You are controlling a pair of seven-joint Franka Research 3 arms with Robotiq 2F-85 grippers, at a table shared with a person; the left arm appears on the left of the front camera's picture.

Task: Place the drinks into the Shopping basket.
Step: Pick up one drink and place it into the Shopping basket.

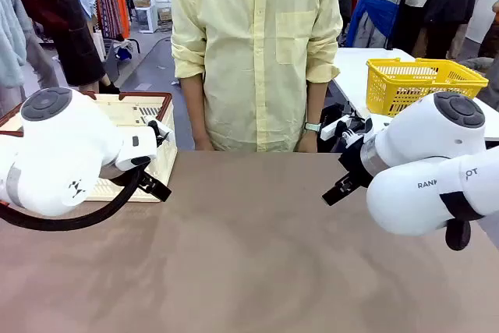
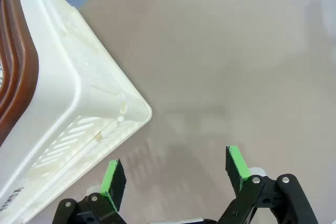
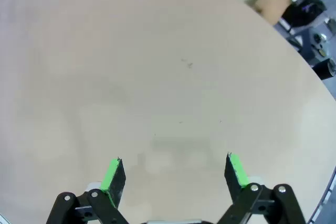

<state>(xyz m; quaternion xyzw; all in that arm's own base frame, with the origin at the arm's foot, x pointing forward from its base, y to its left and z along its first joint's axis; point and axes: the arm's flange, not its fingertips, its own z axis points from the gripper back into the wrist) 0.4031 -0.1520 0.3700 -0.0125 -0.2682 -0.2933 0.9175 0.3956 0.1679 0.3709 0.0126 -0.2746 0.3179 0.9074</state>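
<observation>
Both arms are hanging over the brown worktop [image 1: 257, 255]. The left hand [image 2: 173, 170] has its green pads [image 2: 111, 178] spread wide with nothing between them, just bare surface underneath. The right hand [image 3: 173, 167] is the same: wide apart and empty, pointing down at plain worktop.

The shopping basket [image 1: 167, 163], cream with slots and a dark red-brown rim, sits at about 9 o'clock on the worktop in the front view, partly behind the left arm. From the left wrist camera its corner pokes in at roughly 10 o'clock from the hand, close to the left pad, but I can't tell if it's touching. Can't see inside the basket well enough to say what's in it.

A person in a pale yellow shirt [image 1: 257, 52] stands at 12 o'clock on the far edge, with a watch [image 1: 313, 126] on one wrist. A yellow mesh basket [image 1: 421, 83] sits on a white table behind, around 2 o'clock.
</observation>
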